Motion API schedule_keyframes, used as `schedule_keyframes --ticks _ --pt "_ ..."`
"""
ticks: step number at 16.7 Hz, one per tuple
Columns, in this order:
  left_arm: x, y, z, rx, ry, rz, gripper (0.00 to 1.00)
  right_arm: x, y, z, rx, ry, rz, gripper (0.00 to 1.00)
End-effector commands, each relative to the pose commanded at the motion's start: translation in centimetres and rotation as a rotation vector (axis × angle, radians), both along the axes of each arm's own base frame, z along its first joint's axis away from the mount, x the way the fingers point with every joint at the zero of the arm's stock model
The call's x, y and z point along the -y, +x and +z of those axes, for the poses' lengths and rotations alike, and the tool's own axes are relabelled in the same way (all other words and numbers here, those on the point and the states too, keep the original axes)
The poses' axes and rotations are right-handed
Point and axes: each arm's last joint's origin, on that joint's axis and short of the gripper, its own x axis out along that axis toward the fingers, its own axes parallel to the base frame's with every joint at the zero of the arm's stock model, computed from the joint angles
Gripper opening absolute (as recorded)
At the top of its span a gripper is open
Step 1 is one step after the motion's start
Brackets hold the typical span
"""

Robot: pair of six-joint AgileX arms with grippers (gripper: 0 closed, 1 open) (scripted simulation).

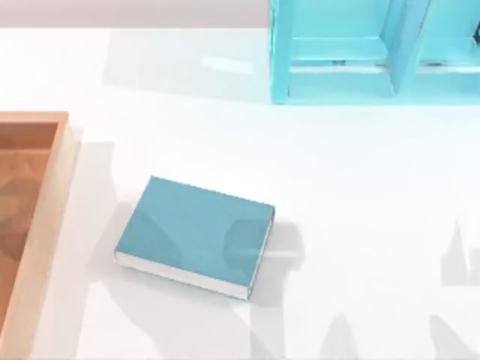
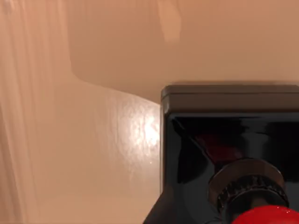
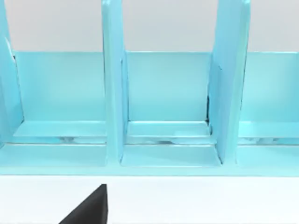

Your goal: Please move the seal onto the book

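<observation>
Book (image 1: 191, 229): teal cover, white page edges, flat on the white table (image 1: 360, 195), between the wooden tray (image 1: 45, 225) at left and the light-blue shelf unit (image 1: 337, 52) at the far side.

Seal (image 2: 229, 154): black block, red ball knob, close under the left wrist camera against a tan, wood-like surface; probably in the tray.

Left pincer: one dark fingertip seen beside the seal, grip cannot be told. Right pincer: one black fingertip seen; its camera faced the shelf.

Advice: grasp the seal squarely, lift clear of the tray wall, set down mid-cover.

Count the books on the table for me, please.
1. A single teal book lies flat near the middle of the table, between the wooden tray at the left edge and the blue shelf at the back. Others may lie outside the camera's view.
</observation>
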Motion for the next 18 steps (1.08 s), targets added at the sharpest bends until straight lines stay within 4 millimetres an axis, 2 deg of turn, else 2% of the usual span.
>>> schedule_keyframes --ticks 5,15,18 --pt "0.0 0.0 0.0 0.000 0.000 0.000 0.02 0.0 0.0 0.0 0.000 0.000 0.000 1.00" --pt "0.1 0.1 0.1 0.000 0.000 -0.003 0.00 0.0 0.0 0.0 0.000 0.000 0.000 1.00" --pt "1.9 1.0 1.8 0.001 0.000 0.007 0.00 0.0 0.0 0.0 0.000 0.000 0.000 1.00"
